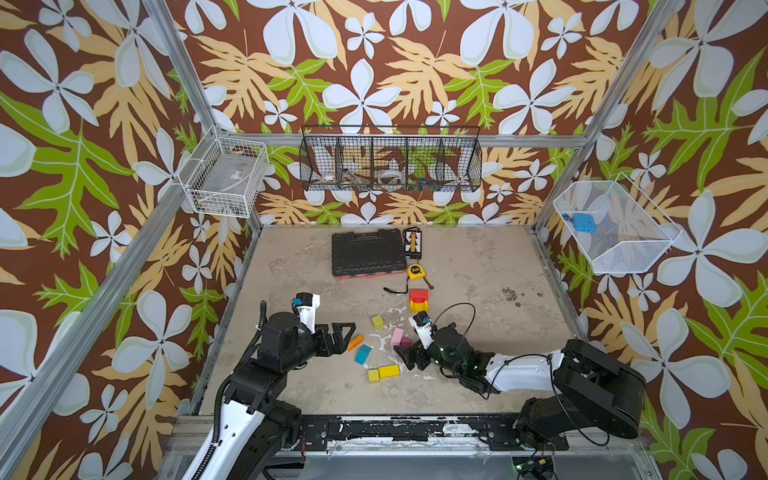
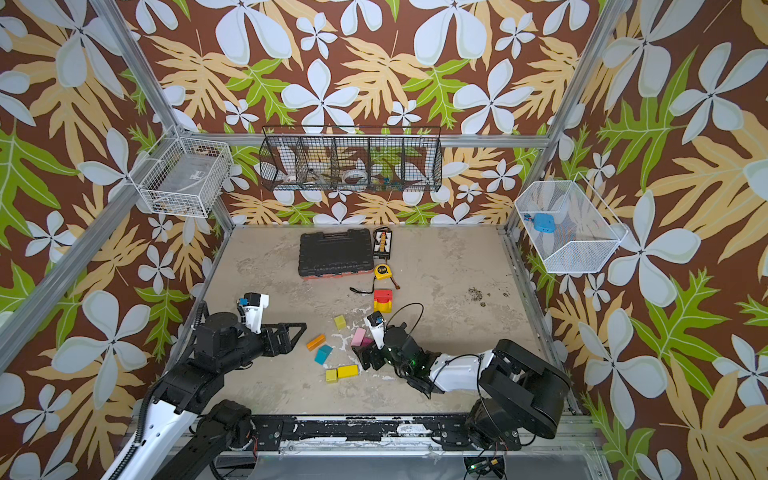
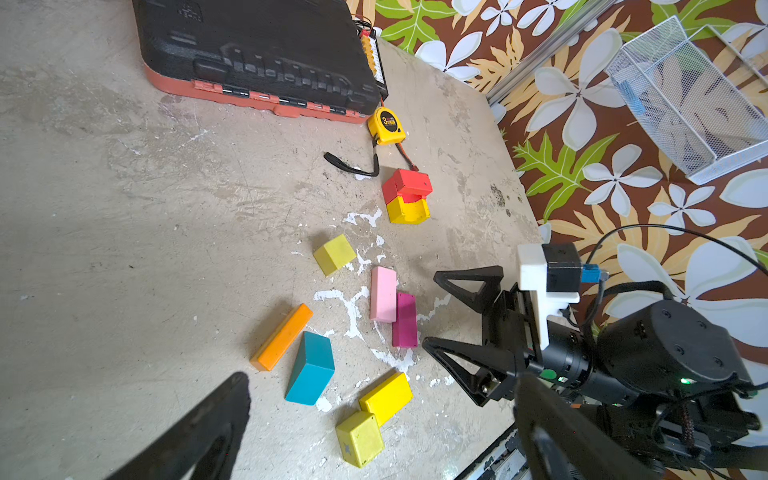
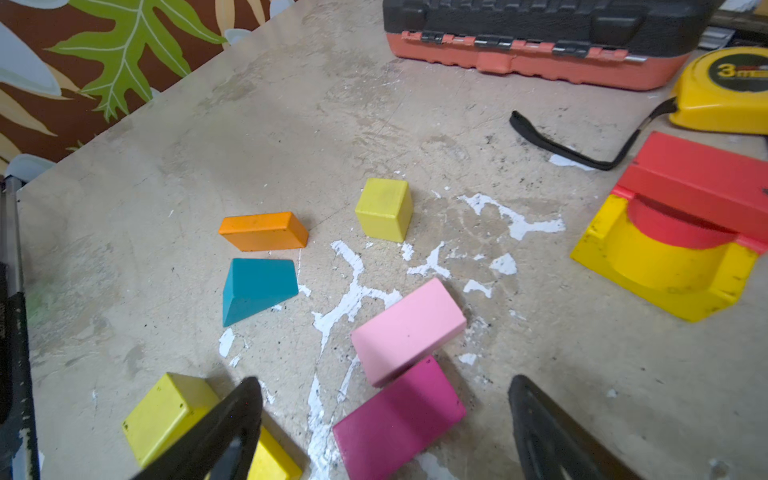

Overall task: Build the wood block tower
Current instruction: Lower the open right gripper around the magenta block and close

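The tower (image 1: pixel 419 300) (image 3: pixel 407 197) (image 4: pixel 681 232) is a red piece resting on a yellow arch block. Loose wood blocks lie flat on the table: a yellow-green cube (image 1: pixel 377 322), a pink bar (image 1: pixel 397 336) touching a magenta bar (image 4: pixel 399 415), an orange bar (image 1: pixel 355 343), a teal block (image 1: pixel 363 354), and a yellow bar (image 1: pixel 389 371) beside a second yellow-green cube (image 1: pixel 373 375). My left gripper (image 1: pixel 347 333) (image 3: pixel 384 378) is open and empty, left of the orange bar. My right gripper (image 1: pixel 401 358) (image 4: pixel 384 381) is open just before the magenta bar, not touching it.
A black tool case (image 1: pixel 368 252) lies at the back, with a yellow tape measure (image 1: pixel 415 271) and its black strap (image 1: pixel 397 290) between it and the tower. Wire baskets (image 1: pixel 390 160) hang on the walls. The table's front rail (image 1: pixel 395 428) runs below the blocks.
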`<action>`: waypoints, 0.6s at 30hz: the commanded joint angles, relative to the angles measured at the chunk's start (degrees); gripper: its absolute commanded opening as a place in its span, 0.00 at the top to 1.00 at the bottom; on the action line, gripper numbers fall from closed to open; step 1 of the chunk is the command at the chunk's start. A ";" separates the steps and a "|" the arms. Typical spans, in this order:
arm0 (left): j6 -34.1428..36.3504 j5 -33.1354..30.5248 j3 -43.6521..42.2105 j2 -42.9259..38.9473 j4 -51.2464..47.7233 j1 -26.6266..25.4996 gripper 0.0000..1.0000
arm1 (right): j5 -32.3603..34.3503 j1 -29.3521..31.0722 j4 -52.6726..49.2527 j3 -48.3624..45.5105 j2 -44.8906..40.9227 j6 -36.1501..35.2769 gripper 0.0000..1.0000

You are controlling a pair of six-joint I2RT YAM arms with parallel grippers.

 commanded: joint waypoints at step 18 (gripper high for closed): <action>-0.25 -0.55 0.01 0.03 1.37 -0.07 0.00 | -3.57 0.14 -2.35 4.02 9.09 -8.06 0.12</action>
